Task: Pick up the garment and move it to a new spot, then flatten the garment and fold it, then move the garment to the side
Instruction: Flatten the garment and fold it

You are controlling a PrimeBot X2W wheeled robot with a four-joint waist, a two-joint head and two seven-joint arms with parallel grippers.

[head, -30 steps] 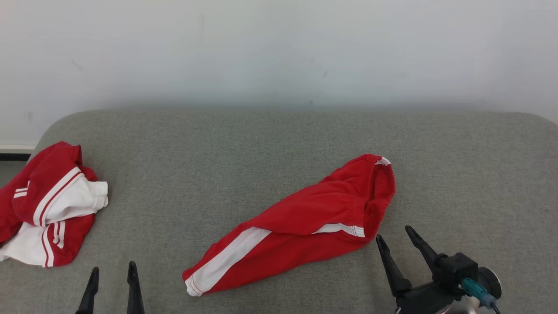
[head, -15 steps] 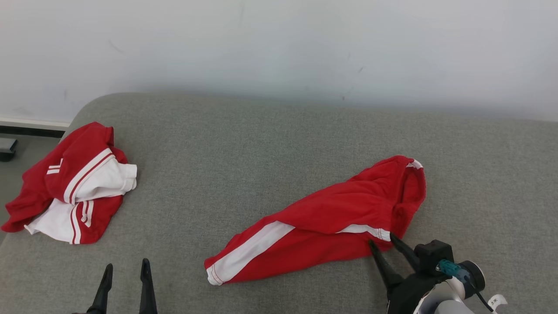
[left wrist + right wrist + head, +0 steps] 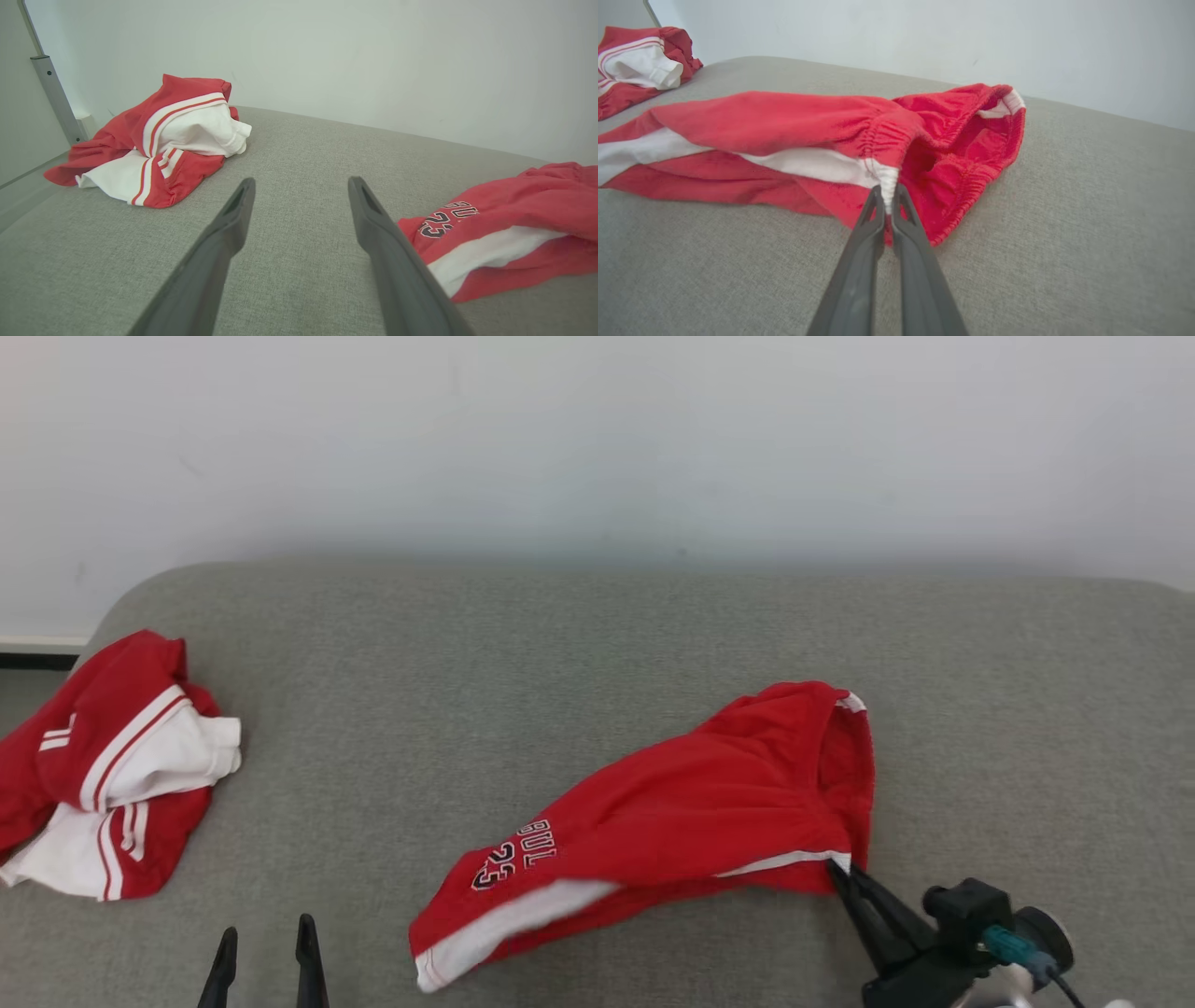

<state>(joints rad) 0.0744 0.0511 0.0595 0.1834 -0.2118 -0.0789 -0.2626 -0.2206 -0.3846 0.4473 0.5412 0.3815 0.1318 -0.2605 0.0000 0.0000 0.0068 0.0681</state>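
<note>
Head view: the red shorts (image 3: 691, 803) lie centre-right on the grey cushion (image 3: 560, 644), with the right gripper (image 3: 837, 868) clamped on their waistband; left wrist view: the left gripper (image 3: 301, 182) is spread wide and empty; right wrist view: the fingers (image 3: 871, 219) pinch the waistband's white stripe.

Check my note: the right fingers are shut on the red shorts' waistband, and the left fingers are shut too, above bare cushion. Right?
One slip: the left fingers stand open, not shut; the left wrist view shows it. The rest stands: right fingers shut on the red shorts at the waistband, left above bare cushion.
</note>
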